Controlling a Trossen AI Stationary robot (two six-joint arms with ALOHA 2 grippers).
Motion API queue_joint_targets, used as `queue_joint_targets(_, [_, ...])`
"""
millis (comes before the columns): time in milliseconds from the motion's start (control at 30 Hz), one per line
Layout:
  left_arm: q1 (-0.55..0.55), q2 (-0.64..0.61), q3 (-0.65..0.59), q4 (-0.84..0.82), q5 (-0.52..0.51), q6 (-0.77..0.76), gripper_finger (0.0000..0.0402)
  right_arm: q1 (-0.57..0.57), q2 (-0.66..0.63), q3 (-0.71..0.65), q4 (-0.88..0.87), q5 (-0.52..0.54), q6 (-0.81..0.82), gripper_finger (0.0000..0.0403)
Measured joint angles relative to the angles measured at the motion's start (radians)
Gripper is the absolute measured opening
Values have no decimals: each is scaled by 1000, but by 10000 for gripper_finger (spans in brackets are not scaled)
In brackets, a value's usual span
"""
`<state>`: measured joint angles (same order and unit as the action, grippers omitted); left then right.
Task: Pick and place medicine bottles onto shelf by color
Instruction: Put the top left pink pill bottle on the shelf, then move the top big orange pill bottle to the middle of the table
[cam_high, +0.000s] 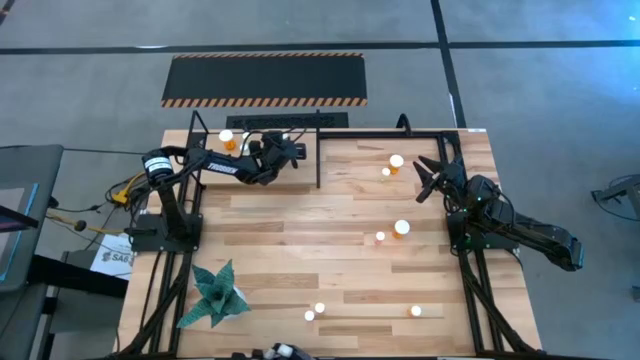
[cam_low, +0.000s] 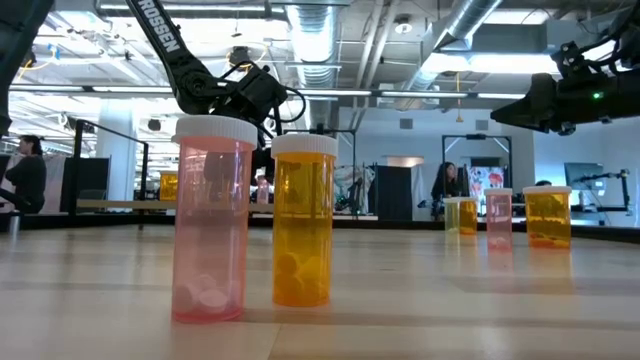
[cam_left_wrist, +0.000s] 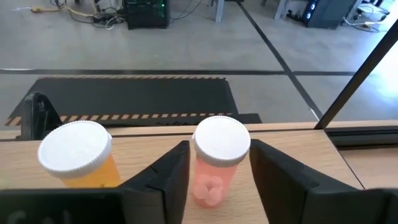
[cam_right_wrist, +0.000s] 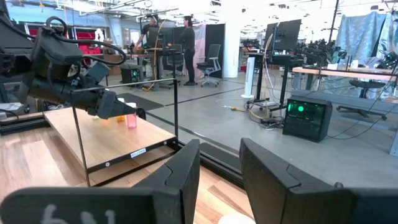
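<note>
My left gripper (cam_left_wrist: 217, 186) is at the shelf (cam_left_wrist: 298, 155) in the table's far left corner, open, one finger on each side of a pinkish-red, white-capped medicine bottle (cam_left_wrist: 214, 171) that stands upright on its base on the shelf board. I see a gap beside the bottle's body; whether a finger touches the cap I cannot tell. An orange bottle (cam_left_wrist: 78, 158) stands on the board next to it (cam_high: 228, 140). My right gripper (cam_high: 425, 180) waits over the table's right side, open, with nothing between its fingers (cam_right_wrist: 219, 180).
Loose bottles stand on the table: at far right (cam_high: 395, 163), mid right (cam_high: 401, 229), and near the front edge (cam_high: 320, 310), (cam_high: 416, 311). A green paper plant (cam_high: 215, 295) lies at near left. Black shelf posts (cam_high: 319, 160) stand beside my left gripper. People are in the room behind.
</note>
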<state>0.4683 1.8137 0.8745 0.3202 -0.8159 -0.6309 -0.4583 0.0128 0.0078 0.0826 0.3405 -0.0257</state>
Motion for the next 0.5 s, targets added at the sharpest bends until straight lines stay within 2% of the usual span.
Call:
queue_joint_targets(233, [-3, -16, 0, 4, 9, 54, 205, 0, 0, 0, 0, 0, 0, 139])
queue_joint_targets(500, [-27, -122, 0, 4, 16, 172, 210, 0, 0, 0, 0, 0, 0, 138])
